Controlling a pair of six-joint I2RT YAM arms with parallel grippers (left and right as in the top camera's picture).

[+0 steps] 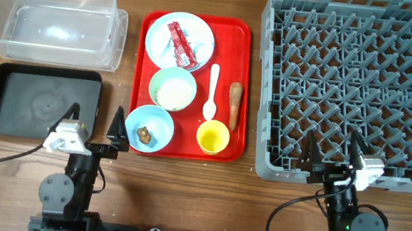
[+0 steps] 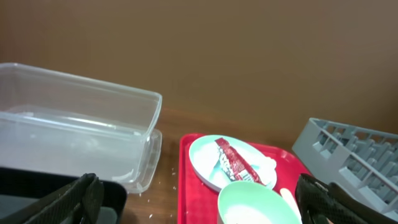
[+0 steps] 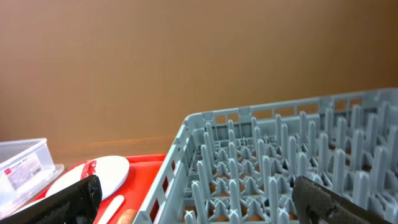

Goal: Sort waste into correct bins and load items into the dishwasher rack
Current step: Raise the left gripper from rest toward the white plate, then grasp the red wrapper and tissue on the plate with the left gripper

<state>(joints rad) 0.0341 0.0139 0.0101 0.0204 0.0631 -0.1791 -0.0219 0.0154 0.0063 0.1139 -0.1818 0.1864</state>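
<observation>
Two bins lie at the left of the table, a clear rectangular plastic tub [image 1: 58, 24] far and a shallow black rectangular tray [image 1: 32, 101] near, neither holding any waste. Just right of the black tray's near corner the left gripper [image 1: 96, 117] hovers with its jaws spread wide and nothing between them, pointing toward the far side. Right of it sits a large red plastic tray [image 1: 247, 73]. The nearest thing on it, a light blue bowl [image 1: 159, 121] holding a small brown lump [image 1: 144, 133], is just beside the gripper's right finger. Farther off and a little right, a red printed wrapper [image 1: 182, 44] lies on a light blue plate [image 1: 161, 34], its long axis running near to far with a slight slant. An orange-brown carrot-like stick [image 1: 234, 105] lies near-to-far along the red tray's right edge, roughly between the two arms. A large square grey plastic rack [image 1: 361, 88] fills the right, and the right gripper [image 1: 330, 144], likewise spread and empty, hangs over its near rim. The left arm looks the nearer one to the wrapper, the lump and both bins, so the wrapper calls for a reach forward and right, jaws set across its narrow width.
</observation>
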